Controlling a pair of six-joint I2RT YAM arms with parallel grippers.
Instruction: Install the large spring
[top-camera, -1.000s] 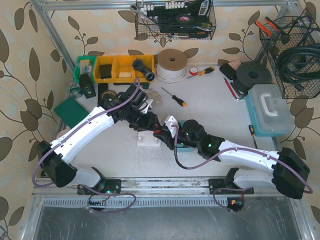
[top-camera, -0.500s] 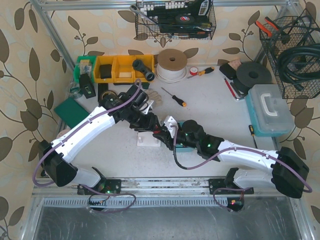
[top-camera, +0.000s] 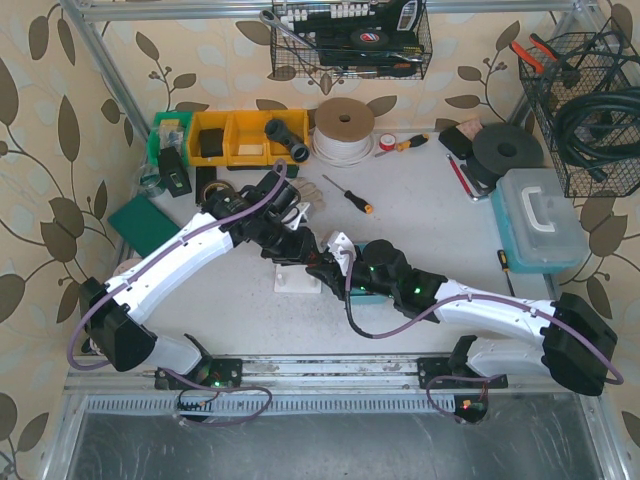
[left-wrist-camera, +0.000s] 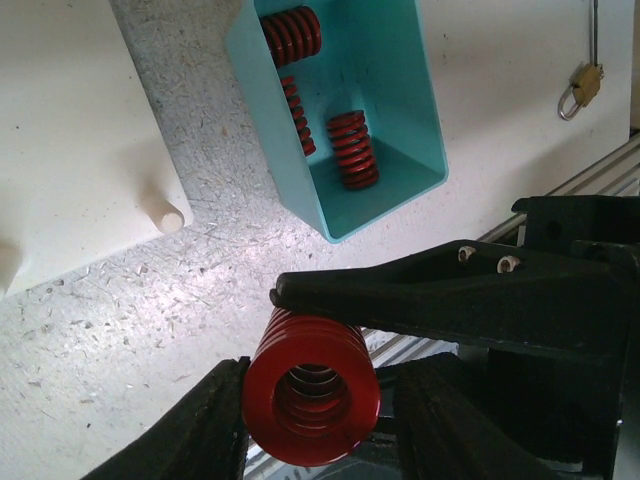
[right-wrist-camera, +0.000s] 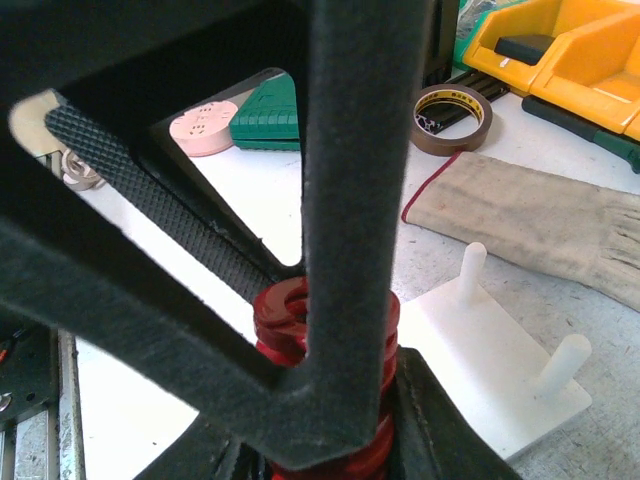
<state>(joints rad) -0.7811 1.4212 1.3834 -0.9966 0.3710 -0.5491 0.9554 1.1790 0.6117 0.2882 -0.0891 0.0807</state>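
Note:
A large red spring (left-wrist-camera: 312, 392) is held off the table where my two grippers meet, above the white peg plate (top-camera: 293, 281). My right gripper (right-wrist-camera: 330, 420) is shut on the spring (right-wrist-camera: 285, 315), which sits snug between its jaws. One right finger (left-wrist-camera: 450, 290) lies across the top of the spring in the left wrist view. My left gripper (left-wrist-camera: 320, 395) straddles the same spring: one finger touches it and a thin gap shows at the other. In the top view the left gripper (top-camera: 300, 255) and right gripper (top-camera: 322, 268) overlap and hide the spring.
A teal bin (left-wrist-camera: 405, 95) with more red springs lies on the table beside the plate. The plate's white pegs (right-wrist-camera: 470, 268) stand bare. A cloth glove (right-wrist-camera: 540, 215), a tape roll (right-wrist-camera: 452, 118), yellow bins (top-camera: 235, 137) and a screwdriver (top-camera: 348, 194) lie farther back.
Both grippers stay together over the plate and have hardly moved. The spring stays between them.

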